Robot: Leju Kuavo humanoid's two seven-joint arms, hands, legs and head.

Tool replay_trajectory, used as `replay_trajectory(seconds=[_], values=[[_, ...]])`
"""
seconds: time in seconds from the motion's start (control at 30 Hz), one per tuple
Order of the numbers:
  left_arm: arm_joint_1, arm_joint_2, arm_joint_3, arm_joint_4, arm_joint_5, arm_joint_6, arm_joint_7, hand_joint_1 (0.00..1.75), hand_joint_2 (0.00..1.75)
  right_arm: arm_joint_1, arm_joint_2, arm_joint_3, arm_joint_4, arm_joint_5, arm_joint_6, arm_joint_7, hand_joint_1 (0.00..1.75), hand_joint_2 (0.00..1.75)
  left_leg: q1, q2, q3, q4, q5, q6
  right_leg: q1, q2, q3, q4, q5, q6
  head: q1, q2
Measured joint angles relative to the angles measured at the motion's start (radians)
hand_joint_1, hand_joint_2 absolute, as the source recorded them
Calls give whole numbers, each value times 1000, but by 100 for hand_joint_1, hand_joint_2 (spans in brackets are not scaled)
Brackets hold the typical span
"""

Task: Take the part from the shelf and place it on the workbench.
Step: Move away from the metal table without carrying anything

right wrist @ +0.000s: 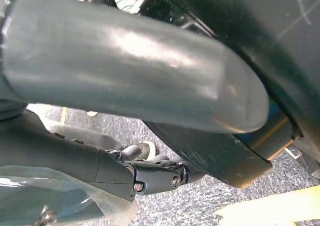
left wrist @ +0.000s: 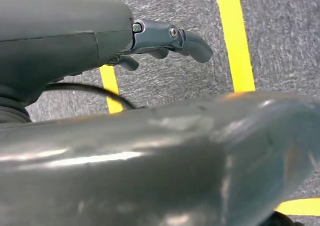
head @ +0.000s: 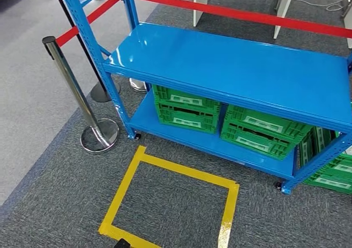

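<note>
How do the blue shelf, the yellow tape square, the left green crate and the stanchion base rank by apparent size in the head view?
1. blue shelf
2. yellow tape square
3. left green crate
4. stanchion base
The square lies nearer the camera, so true sizes may differ.

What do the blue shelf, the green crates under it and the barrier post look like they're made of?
Blue shelf: likely painted steel; glossy, with light glare on top.
Green crates: probably moulded plastic; matte, slotted walls.
Barrier post: polished metal, seemingly chrome or stainless; mirror-like reflections.
</note>
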Motion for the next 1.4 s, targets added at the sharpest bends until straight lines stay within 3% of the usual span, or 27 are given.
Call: replay_trajectory(seconds=[0.03,0.07,0.13,0.2,0.27,0.37,0.43,0.5,0.53,0.57,0.63,0.7,0.73,0.83,0.9,1.0,1.03,1.07,1.1,1.17,1.2,1.27,1.4], values=[[1,0,0,0,0,0,0,0,0,1,-1,0,0,1,0,-1,0,0,1,1,-19,32,-1,0,1,-4,3,0,-3,-1,0,0],[2,0,0,0,0,0,0,0,0,1,-1,0,0,2,0,-1,0,0,1,1,-22,30,17,3,1,-6,7,0,-7,-2,0,0],[3,0,0,0,0,0,0,0,0,0,-1,0,0,3,1,-3,0,0,-3,2,18,-72,93,17,3,-9,20,-1,-15,-2,0,0],[2,2,0,0,0,0,-1,0,0,1,0,0,1,4,4,-7,0,0,-11,6,67,-177,136,37,6,-13,25,-5,-23,1,1,0],[1,3,0,0,0,0,-2,0,0,2,1,0,1,4,8,-10,0,0,-17,9,88,-215,125,49,6,-18,23,-12,-27,8,2,0],[4,2,0,0,0,1,-2,0,0,-2,-1,0,1,5,11,-10,0,0,-12,7,113,-258,121,52,7,-19,33,-17,-36,20,2,0],[3,0,0,0,0,1,-2,0,0,-3,-4,0,0,6,12,-11,0,0,-5,6,132,-280,123,54,8,-7,-2,52,-72,26,6,0],[1,0,0,0,0,0,-2,0,0,-5,-5,0,0,6,14,-15,0,0,-3,6,139,-283,116,58,8,0,-81,175,-114,32,7,0],[1,0,0,0,0,-1,-2,0,0,-8,-5,0,0,6,16,-18,0,0,-3,6,144,-282,111,58,8,1,-111,216,-116,35,7,0],[2,-1,0,0,0,-1,-2,0,0,-10,-5,0,0,6,17,-19,0,0,-3,5,151,-282,105,57,7,1,-124,225,-98,38,7,0],[2,-1,0,0,0,-2,-2,0,0,-10,-6,0,0,7,18,-19,0,0,-1,2,169,-279,91,52,4,1,-99,140,-14,42,7,0],[2,-1,0,0,0,-2,-2,0,0,-7,-6,0,2,8,19,-18,0,0,-3,-3,175,-271,76,41,2,4,-56,36,39,42,11,0],[1,0,0,0,0,-2,-2,0,0,-5,-6,0,2,9,19,-18,0,0,-5,-4,173,-266,71,36,1,6,-43,8,43,39,11,0],[1,0,1,0,0,-2,-2,0,0,-4,-5,0,3,8,19,-19,0,0,-7,-4,167,-257,66,27,1,9,-34,-5,32,24,8,0],[0,0,1,0,0,-2,-2,0,0,-5,-5,0,3,9,19,-19,0,0,-6,0,153,-219,45,18,-3,5,-23,-10,28,15,4,0],[-1,0,1,0,0,-2,-2,0,0,-5,-5,0,3,9,20,-19,0,0,2,3,56,-37,-19,3,-5,-2,-5,-14,17,3,0,0],[0,0,1,0,0,-2,-2,0,0,-4,-5,0,3,9,20,-19,0,0,4,3,23,13,-25,1,-5,-2,0,-14,12,2,0,0],[1,0,1,0,0,-2,-2,0,0,-4,-5,0,3,9,20,-19,0,0,5,3,3,32,-13,1,-5,-1,7,-14,7,3,0,0],[2,0,1,0,0,-2,-2,0,0,-3,-5,0,3,9,20,-19,0,0,6,3,1,14,19,3,-5,0,15,-14,1,3,0,0],[2,1,1,0,0,-2,-2,0,0,-2,-5,0,3,9,20,-19,0,0,6,4,37,-100,105,11,-5,1,32,-16,-12,5,0,0],[2,1,1,0,0,-2,-2,0,0,-1,-5,0,3,9,20,-19,0,0,3,4,60,-155,131,16,-4,2,37,-17,-19,8,0,0],[1,1,1,0,0,-2,-2,0,0,-1,-5,0,3,10,21,-19,0,0,-2,5,86,-216,131,23,-2,1,36,-20,-27,18,1,0],[3,0,1,0,0,-2,-3,0,0,-4,-6,0,2,12,21,-19,0,0,0,4,112,-252,119,40,-1,-1,44,-16,-45,38,2,0]])
